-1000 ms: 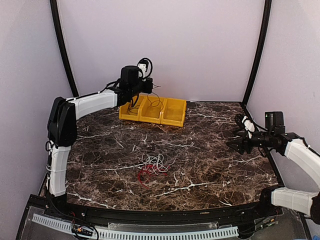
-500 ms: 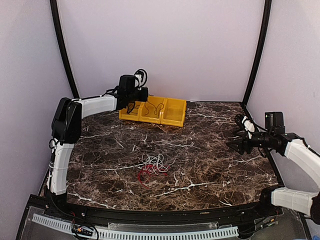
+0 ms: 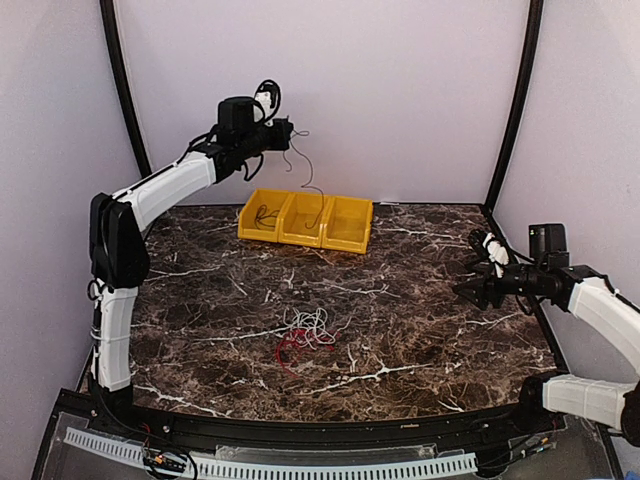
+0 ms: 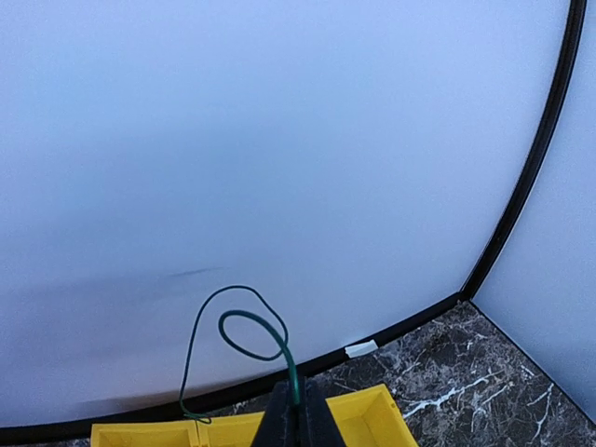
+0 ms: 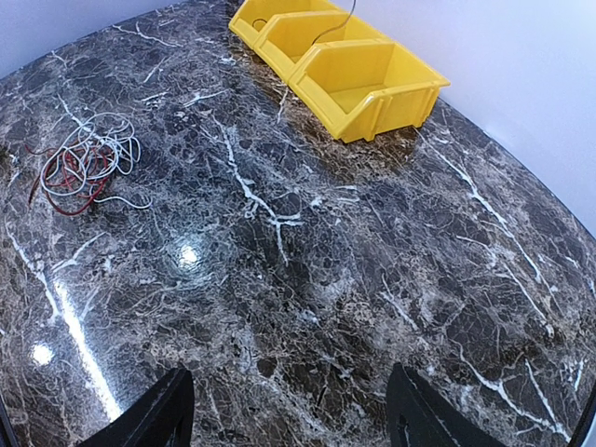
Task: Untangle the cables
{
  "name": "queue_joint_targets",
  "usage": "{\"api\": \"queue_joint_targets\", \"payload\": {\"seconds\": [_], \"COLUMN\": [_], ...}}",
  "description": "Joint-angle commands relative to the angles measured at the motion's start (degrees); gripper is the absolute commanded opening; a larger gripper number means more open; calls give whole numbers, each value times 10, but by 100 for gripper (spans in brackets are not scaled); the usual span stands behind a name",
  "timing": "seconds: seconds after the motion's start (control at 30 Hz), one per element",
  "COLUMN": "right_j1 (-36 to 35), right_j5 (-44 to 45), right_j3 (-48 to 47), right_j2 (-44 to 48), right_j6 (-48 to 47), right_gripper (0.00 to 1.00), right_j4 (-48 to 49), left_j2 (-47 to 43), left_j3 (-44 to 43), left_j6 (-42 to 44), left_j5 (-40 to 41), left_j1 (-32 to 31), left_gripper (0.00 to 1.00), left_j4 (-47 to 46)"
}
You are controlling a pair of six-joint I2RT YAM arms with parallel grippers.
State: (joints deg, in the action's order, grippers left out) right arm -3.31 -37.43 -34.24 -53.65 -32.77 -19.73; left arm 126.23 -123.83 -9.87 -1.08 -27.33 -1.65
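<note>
clenching a green cable, the left gripper hung high above the bins, close to the back wall. its fingers were pressed together and mostly cut off by the bottom of the left wrist view. the cable rose from between them, curled into a small loop, then ran on as a thinner line that dropped in front of the bins' rim, where its end was visible. only that top rim of the bins showed in this view.

from overhead the cable was a faint wavy thread falling toward the middle bin. whether its lower end lay inside or merely hung over the bin was too fine to tell. a dark cable sat in the leftmost bin, its shape hard to make out.

the tangle, white strands over red ones, lay on the table well in front of the bins, toward the near edge. how the strands crossed could not be read.

the right gripper hovered low, well to the right of the bins and nearer the front, fingers spread with nothing between them. its wrist view caught only the two black tips at the bottom edge, the rest being out of frame.
</note>
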Motion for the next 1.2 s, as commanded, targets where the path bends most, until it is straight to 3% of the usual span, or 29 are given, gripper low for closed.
{"api": "queue_joint_targets", "payload": {"seconds": [0.0,0.37,0.83,1.17], "right_j1": [4,4,4,4], "right_j5": [2,3,9,11], "right_j3": [4,4,5,6], "right_j2": [-3,-3,-4,-13], "right_j6": [-6,-6,-6,-9], "right_gripper": [73,73,73,72], "right_j4": [13,13,13,14], "left_j2": [-72,-111,-78,-57], "left_j3": [-39,-72,58,135], "left_j6": [13,39,27,-35], "left_j5": [4,27,13,-42], "left_j1": [19,73,95,96], "left_gripper": [0,0,0,0], "left_j4": [13,43,-12,-60]}}
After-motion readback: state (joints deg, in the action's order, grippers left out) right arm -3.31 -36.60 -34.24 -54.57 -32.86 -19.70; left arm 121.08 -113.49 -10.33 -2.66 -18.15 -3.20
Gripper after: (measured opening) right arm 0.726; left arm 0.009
